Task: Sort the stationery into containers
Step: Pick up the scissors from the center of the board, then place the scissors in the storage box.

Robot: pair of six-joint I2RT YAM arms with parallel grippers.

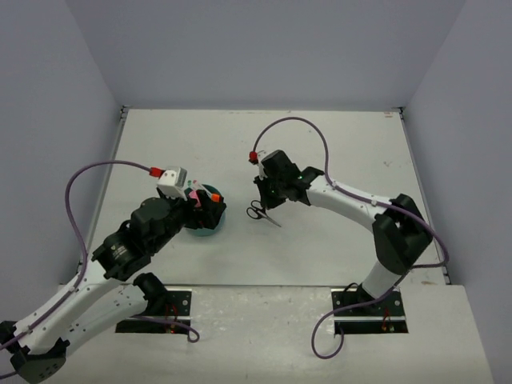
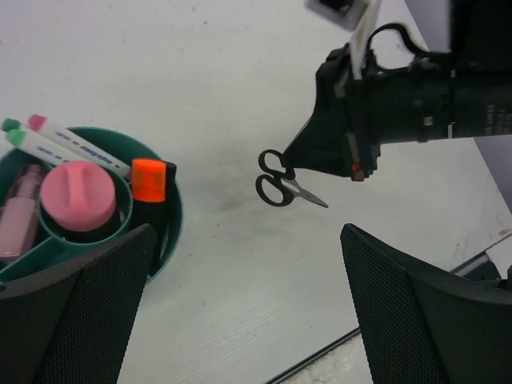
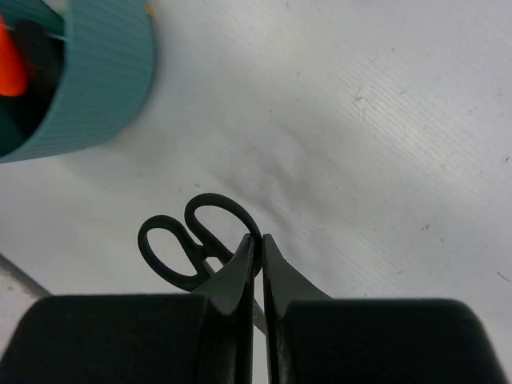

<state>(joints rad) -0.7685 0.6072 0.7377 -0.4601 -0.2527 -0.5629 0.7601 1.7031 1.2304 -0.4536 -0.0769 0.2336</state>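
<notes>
1 scissors (image 2: 290, 186) | handle loop pinched between right tool (image 3: 258, 238) tips

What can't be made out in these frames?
- Top view: organizer contents, covered by the left arm.
- Right wrist: scissors blades, behind the right hand.
- Left wrist: organizer's left side, cut off by the frame edge.
</notes>
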